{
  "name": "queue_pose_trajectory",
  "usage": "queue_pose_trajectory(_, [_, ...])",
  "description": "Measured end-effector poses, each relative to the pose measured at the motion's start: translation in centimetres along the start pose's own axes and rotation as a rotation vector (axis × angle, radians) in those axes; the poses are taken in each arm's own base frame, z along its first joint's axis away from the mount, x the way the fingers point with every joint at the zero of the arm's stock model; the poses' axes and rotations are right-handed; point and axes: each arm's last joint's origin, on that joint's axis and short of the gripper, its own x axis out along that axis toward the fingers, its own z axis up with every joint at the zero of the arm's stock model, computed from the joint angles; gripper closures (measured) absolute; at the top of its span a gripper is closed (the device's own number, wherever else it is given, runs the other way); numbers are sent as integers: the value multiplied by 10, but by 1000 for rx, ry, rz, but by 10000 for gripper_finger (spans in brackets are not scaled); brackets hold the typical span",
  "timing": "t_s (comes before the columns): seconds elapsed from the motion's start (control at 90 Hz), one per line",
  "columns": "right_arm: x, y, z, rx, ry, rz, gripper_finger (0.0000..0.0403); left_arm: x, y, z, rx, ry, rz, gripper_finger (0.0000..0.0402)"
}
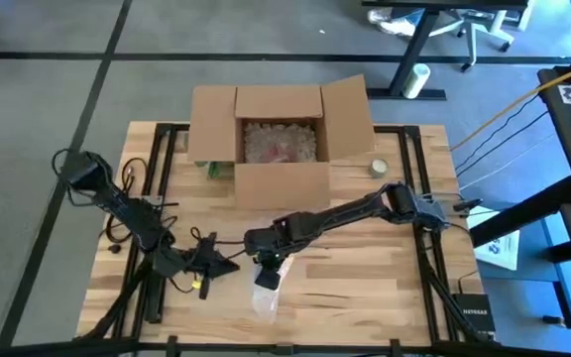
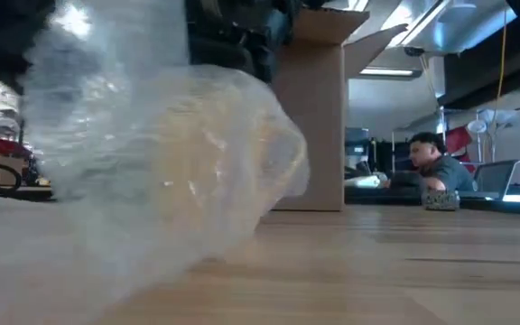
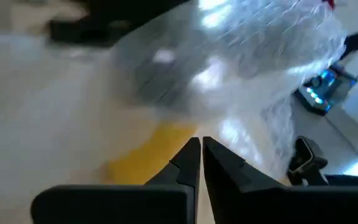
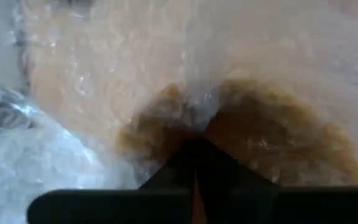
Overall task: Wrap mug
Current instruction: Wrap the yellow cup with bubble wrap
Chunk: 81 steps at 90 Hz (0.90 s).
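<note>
Loomed large at the near left: crumpled bubble wrap [image 2: 165, 171], resting on the wooden table [image 2: 404, 271]. Stood behind it, flaps up: a cardboard box [image 2: 319, 117]. Sat far right: a person [image 2: 436, 167].

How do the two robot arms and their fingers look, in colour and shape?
Both arms, the left arm and the right arm, are dark, slim and jointed. The left gripper has two black, wedge-shaped fingers. The right gripper is black too.

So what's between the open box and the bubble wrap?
From above, the right arm's dark links cross that bare wood between the box and the bubble wrap.
</note>
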Motion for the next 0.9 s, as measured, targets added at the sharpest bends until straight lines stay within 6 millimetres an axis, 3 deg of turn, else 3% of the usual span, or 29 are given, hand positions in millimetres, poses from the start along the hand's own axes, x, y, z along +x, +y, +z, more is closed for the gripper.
queue_pose_trajectory(0.156, [-5,5,0,0,33,-16,403,26,-6,4,70,-4,50,402])
queue_pose_trajectory(0.322, [-18,15,-2,-19,84,-55,403,33,-7,2,68,5,62,402])
queue_pose_trajectory(0.5, [-55,38,1,-57,76,-179,403,33,-7,2,65,2,61,402])
queue_pose_trajectory(0.689, [-98,69,11,-142,-125,-261,403,33,-7,2,59,4,62,402])
queue_pose_trajectory(0.9, [-88,82,17,-243,-234,-229,403,33,-6,2,60,5,64,402])
